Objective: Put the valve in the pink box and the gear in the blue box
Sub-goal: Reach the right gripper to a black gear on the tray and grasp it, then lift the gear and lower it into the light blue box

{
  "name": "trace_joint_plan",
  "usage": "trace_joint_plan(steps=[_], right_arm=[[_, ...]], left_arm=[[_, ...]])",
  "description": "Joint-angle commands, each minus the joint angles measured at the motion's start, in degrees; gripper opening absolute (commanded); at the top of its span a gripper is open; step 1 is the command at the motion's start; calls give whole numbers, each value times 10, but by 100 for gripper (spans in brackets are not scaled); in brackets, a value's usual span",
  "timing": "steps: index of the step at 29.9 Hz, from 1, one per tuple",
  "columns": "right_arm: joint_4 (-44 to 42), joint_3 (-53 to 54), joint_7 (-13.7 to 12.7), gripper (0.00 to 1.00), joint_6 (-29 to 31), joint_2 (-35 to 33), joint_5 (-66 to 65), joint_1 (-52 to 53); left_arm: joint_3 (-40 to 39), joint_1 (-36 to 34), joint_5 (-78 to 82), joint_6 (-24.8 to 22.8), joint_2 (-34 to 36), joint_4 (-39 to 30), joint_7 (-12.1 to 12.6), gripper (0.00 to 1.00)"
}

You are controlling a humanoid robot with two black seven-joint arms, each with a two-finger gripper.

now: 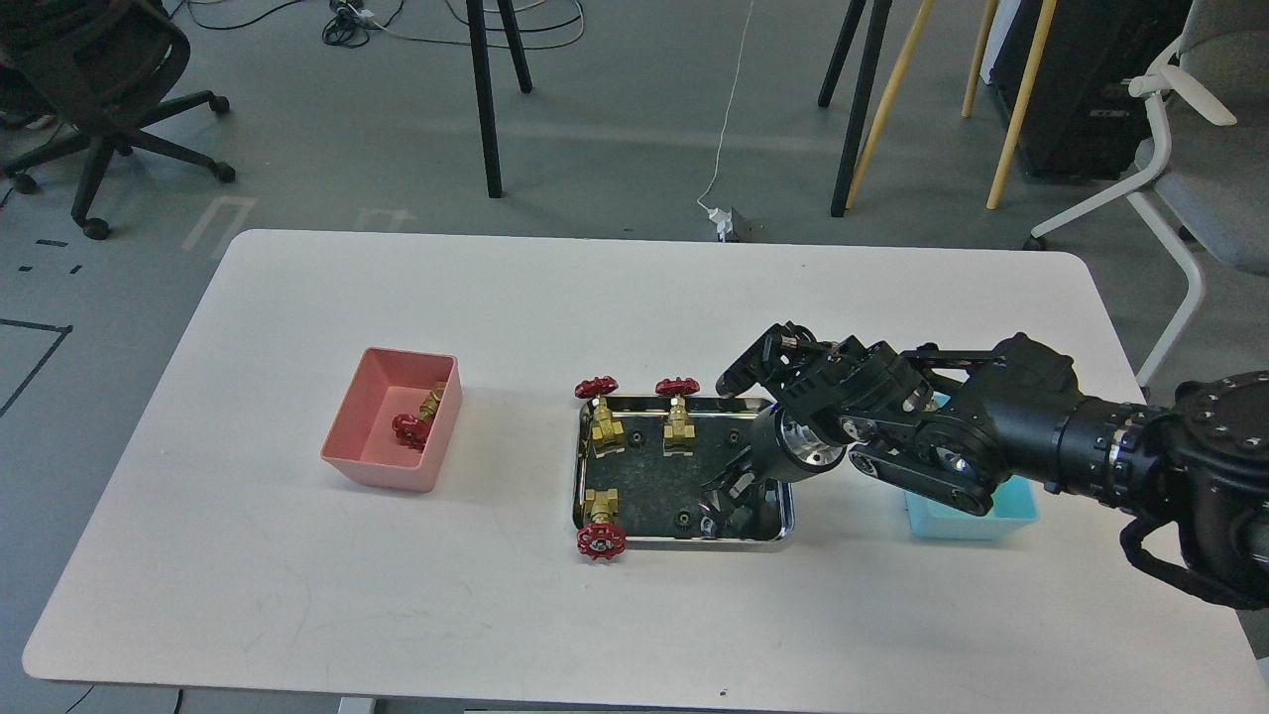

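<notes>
A steel tray (pixel 585 466) at the table's middle holds three brass valves with red handwheels (pixel 605 424) (pixel 679 424) (pixel 600 526) and small black gears (pixel 635 436) (pixel 734 436) (pixel 682 518). A fourth valve (pixel 416 421) lies in the pink box (pixel 382 471) at the left. The blue box (pixel 977 516) stands at the right, partly hidden by my right arm. My right gripper (pixel 729 494) points down into the tray's right end, just right of the front gear. It is dark, and its fingers cannot be told apart. My left arm is out of view.
The white table (pixel 297 595) carries only the two boxes and the tray. Beyond its far edge are black and wooden stand legs (pixel 486 99), a floor cable, and office chairs at both sides (pixel 1180 159).
</notes>
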Motion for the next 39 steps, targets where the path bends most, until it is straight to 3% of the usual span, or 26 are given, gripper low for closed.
trace_joint_plan(steps=[1,21,27,32,39], right_arm=[[5,-11,1,59,0,0,0,8],[13,-32,3,55,0,6,2,7],[13,-35,2,38,0,6,2,9],[14,-36,1,32,0,6,2,9],[18,-36,-2,15,0,6,1,11]], left_arm=[[-1,0,0,0,8,0,0,98],[-1,0,-2,-1,9,1,-1,98],[-1,-1,-2,-1,9,10,-1,98],[-1,-5,-1,-11,9,16,-1,98],[-1,-11,-1,-12,9,29,-2,98]])
